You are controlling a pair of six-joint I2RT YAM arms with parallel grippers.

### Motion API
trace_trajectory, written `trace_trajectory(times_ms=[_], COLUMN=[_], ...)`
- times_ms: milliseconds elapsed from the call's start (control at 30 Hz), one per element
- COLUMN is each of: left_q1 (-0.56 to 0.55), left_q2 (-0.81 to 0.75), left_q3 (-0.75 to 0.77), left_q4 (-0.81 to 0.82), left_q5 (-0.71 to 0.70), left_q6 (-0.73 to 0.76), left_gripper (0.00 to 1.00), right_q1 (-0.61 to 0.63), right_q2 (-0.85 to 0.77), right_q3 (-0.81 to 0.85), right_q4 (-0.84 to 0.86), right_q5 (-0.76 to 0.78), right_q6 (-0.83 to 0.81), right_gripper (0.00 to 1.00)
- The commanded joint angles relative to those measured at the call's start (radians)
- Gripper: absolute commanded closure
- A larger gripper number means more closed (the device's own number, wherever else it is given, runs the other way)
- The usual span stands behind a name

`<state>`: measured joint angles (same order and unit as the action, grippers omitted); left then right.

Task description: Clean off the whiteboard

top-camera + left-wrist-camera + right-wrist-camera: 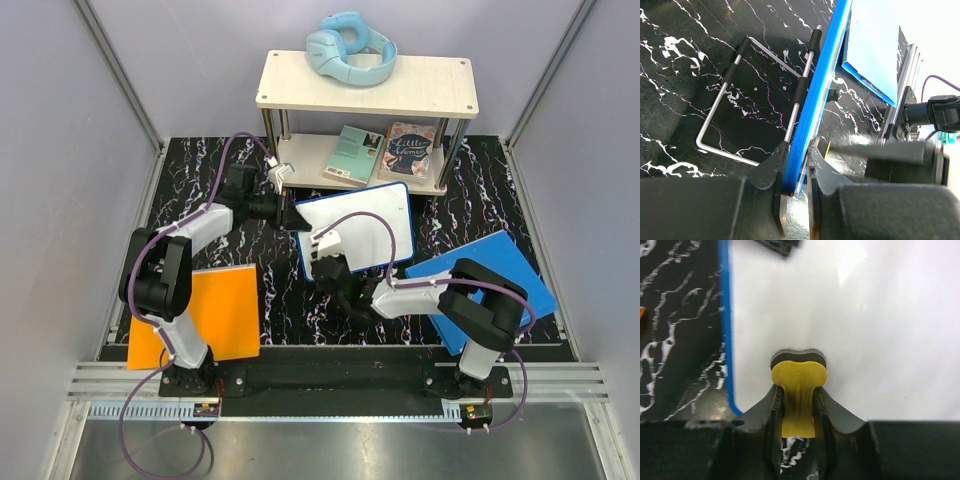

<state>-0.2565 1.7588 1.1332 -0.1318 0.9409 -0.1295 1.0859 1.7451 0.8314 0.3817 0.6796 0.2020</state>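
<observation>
The whiteboard is white with a thin blue rim and stands tilted on a wire stand at mid-table. My left gripper is shut on the board's left edge, and the blue rim runs between its jaws in the left wrist view. My right gripper is shut on a yellow eraser with a dark felt face. The eraser presses on the white surface near the board's lower left corner. No writing shows on the board.
An orange panel lies at the near left and a blue panel at the near right. A two-tier shelf stands behind the board with blue headphones on top and books below.
</observation>
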Motion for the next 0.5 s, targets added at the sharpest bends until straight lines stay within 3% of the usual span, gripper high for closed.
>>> trace_trajectory(times_ms=[0,200,467], left_q1=[-0.009,-0.007,-0.007], left_q2=[0.030,0.027,0.027], left_q3=[0.014,0.016,0.016], left_q4=[-0.015,-0.019,-0.019], left_q5=[-0.140,-0.142,-0.142], left_q6=[0.094,0.094,0.094], left_gripper=[1.00,1.00,1.00], right_q1=[-0.087,-0.090,-0.073], right_q2=[-0.028,0.001,0.036], right_q3=[-0.061,-0.055,-0.087], right_q4=[-0.148,-0.155,-0.024], right_q5=[0.135,0.127,-0.043], right_q6=[0.062,0.019,-0.072], right_gripper=[1.00,1.00,1.00])
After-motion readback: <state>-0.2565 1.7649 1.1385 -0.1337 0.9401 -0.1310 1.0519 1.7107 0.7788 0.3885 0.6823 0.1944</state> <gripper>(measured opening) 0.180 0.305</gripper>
